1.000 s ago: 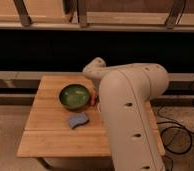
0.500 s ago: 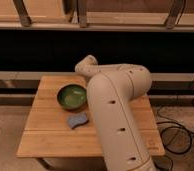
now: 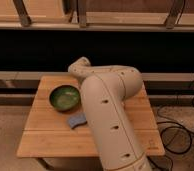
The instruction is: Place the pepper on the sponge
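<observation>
The blue sponge (image 3: 76, 120) lies flat on the wooden table (image 3: 47, 137), just in front of the green bowl (image 3: 65, 97). My thick white arm (image 3: 110, 115) rises from the bottom edge, bends at the top and reaches left, ending in a rounded joint (image 3: 78, 68) behind the bowl. The arm's side meets or covers the sponge's right end. My gripper is hidden behind the arm's own links, somewhere over the back of the table. The pepper is out of view.
A dark shelf opening runs along the back, behind the table. Black cables (image 3: 182, 127) lie on the floor to the right. The arm hides the table's middle and right part.
The arm has swung to the left over the table. Its rounded end now sits closer to the bowl's far side, and its body now reaches the sponge.
</observation>
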Controlling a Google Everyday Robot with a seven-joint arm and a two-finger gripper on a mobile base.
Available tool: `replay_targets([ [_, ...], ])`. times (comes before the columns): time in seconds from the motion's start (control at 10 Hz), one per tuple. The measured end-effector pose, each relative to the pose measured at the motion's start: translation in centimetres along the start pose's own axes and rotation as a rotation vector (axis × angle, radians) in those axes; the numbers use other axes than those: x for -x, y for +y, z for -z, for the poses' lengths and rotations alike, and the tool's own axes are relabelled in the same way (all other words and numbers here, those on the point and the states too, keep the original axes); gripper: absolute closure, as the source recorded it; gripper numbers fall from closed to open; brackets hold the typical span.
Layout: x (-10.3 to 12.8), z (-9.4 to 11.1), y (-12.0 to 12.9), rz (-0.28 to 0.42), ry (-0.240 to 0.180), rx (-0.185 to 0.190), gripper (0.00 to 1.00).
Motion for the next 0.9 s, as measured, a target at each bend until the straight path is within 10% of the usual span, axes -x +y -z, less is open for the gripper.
replay_targets([
  [0.9,-3.3,-1.5,-1.2,-0.123,0.072,0.026,0.35],
])
